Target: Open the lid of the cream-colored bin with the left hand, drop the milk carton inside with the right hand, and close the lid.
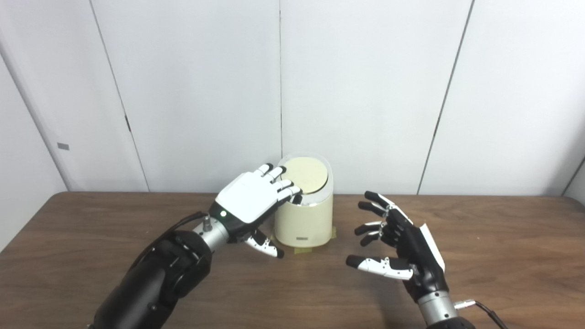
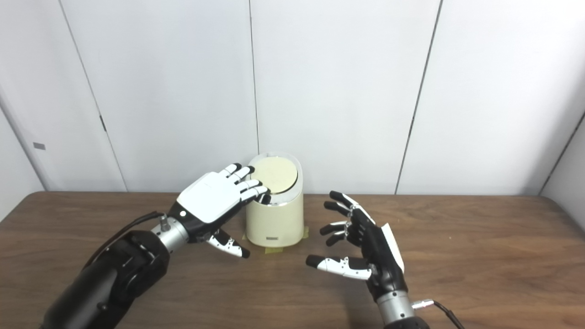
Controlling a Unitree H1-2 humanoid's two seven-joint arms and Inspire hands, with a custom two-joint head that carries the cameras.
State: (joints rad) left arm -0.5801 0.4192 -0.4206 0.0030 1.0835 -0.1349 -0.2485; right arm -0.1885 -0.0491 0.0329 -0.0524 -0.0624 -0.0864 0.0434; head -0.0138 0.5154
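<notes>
The cream-colored bin (image 1: 305, 221) stands on the wooden table (image 1: 91, 237) near the back wall, on a strip of tape. Its round lid (image 1: 307, 174) tilts toward me, and a dark gap shows under its front right edge. My left hand (image 1: 249, 198) lies flat, palm down, with its fingertips (image 1: 292, 191) touching the front left edge of the lid and the thumb hanging beside the bin's wall. My right hand (image 1: 396, 242) hovers open to the right of the bin, fingers spread, holding nothing. No milk carton is in view.
White wall panels (image 1: 365, 91) rise directly behind the bin. A cable (image 1: 484, 310) trails from my right wrist at the bottom edge. Bare wood lies to the right of my right hand and at the table's left end.
</notes>
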